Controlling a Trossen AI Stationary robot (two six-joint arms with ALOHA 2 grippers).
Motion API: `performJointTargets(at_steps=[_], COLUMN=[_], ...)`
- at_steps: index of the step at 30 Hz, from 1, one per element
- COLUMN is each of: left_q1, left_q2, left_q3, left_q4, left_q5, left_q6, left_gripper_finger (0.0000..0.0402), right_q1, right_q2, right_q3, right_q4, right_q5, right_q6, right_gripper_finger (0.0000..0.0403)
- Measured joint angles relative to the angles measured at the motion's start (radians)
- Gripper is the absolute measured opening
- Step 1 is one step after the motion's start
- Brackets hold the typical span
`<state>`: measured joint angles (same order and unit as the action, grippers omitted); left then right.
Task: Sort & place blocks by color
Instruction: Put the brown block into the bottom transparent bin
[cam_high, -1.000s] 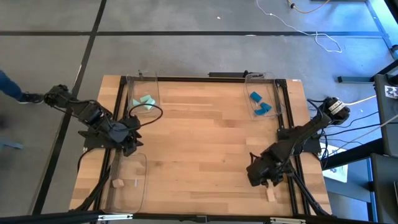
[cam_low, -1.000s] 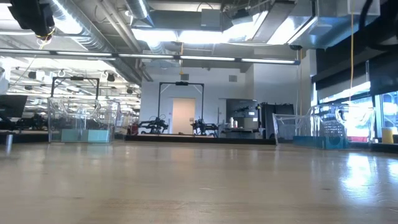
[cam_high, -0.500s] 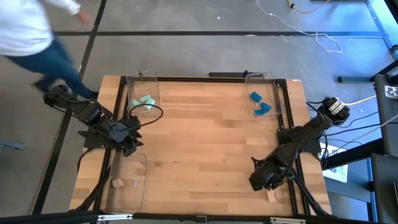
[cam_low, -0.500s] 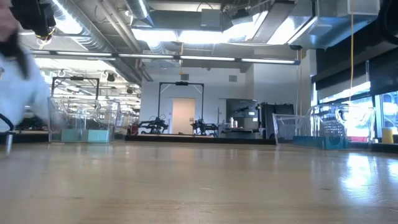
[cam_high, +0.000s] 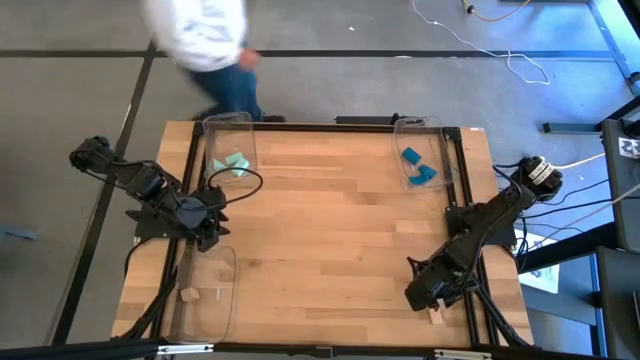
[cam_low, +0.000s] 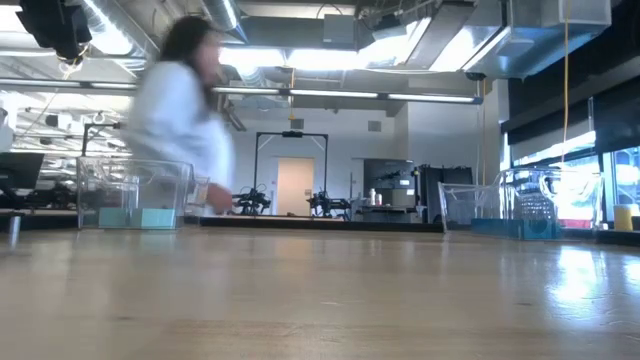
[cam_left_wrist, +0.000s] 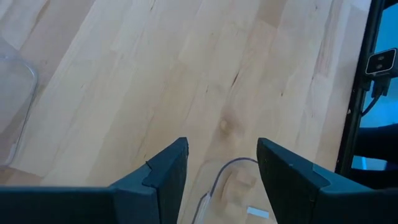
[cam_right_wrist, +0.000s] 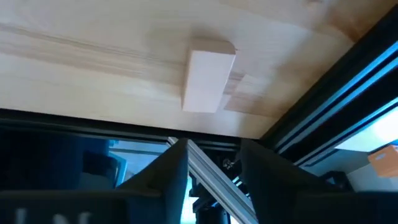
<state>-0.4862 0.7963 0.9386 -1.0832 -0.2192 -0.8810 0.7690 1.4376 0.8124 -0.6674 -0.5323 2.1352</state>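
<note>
At the far edge of the tabletop (cam_high: 330, 210) a person (cam_high: 205, 40) in a white top is passing, blurred in the low view and standing behind the clear tray (cam_high: 230, 150) that is holding the mint-teal blocks (cam_high: 233, 165). The deep blue blocks (cam_high: 418, 168) are sitting in the far right tray (cam_high: 420, 150), and one pale wood block is lying in the near left tray (cam_high: 205, 290). One more wood block (cam_high: 434, 313) is lying near the tabletop's front right corner, just beside the black frame rail (cam_high: 470, 300). From above, my right hand (cam_high: 424, 295) is covering most of it; my right wrist view is showing it whole (cam_right_wrist: 209, 81), flat on the wood. My right hand's fingers (cam_right_wrist: 168, 177) are standing a little apart, gripping nothing, short of the block. My left hand (cam_high: 207, 232) is hovering by the left trays, fingers (cam_left_wrist: 165, 177) spread and holding nothing.
</note>
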Motion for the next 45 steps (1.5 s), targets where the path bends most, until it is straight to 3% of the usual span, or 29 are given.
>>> performJointTargets(at_steps=[7,28,36,45], left_q1=[0.0,0.0,0.0,0.0], left_q2=[0.0,0.0,0.0,0.0], left_q3=[0.0,0.0,0.0,0.0], left_q4=[0.0,0.0,0.0,0.003], left_q5=[0.0,0.0,0.0,0.0], left_q6=[0.002,0.001,0.0,-0.034], left_gripper_finger=[0.0185,0.0184,0.0184,0.0185], right_q1=[0.044,0.06,0.046,0.005], right_q2=[0.038,0.299,0.308,0.31], right_q3=[0.0,0.004,0.005,0.009], right_q4=[0.042,0.148,0.145,0.123], right_q5=[0.096,0.033,0.071,0.075], right_q6=[0.086,0.025,-0.002,-0.117], right_gripper_finger=[0.0185,0.0188,0.0133,0.013])
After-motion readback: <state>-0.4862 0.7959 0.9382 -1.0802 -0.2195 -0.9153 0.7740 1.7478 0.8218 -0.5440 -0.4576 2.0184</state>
